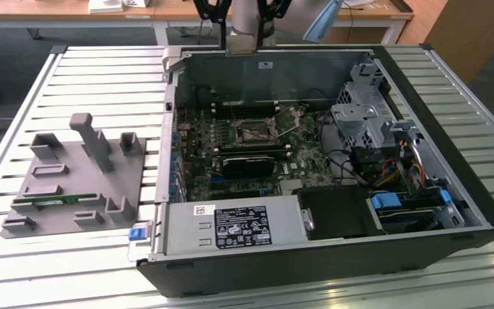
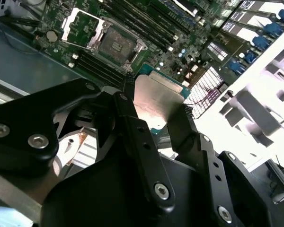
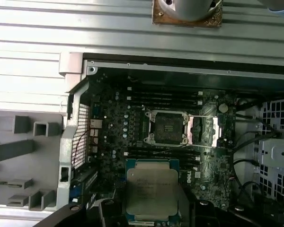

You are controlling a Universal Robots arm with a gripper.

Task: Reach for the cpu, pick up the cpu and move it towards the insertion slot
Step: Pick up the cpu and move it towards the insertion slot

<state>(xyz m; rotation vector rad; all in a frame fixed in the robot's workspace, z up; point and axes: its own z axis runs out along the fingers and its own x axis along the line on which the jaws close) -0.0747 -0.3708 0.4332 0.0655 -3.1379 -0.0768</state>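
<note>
My gripper (image 2: 154, 108) is shut on the cpu (image 2: 157, 100), a flat square chip with a silver top, clamped at two opposite edges by the black fingers (image 2: 132, 123). In the first wrist view the cpu (image 3: 151, 191) hangs above the motherboard, a short way off from the insertion slot (image 3: 166, 127). The slot is a square socket with a shiny frame and a dark centre (image 2: 116, 45), with its lid flipped open beside it. It sits mid-board inside the open computer case (image 1: 253, 132). The arm (image 1: 245, 26) stands above the case's far wall.
A grey holder block (image 1: 75, 187) with upright posts lies on the slatted table at the exterior view's left, with a green memory stick (image 1: 54, 199) in it. Inside the case are a black card (image 1: 247, 164), a power supply (image 1: 229, 226) and a drive cage (image 1: 363, 119).
</note>
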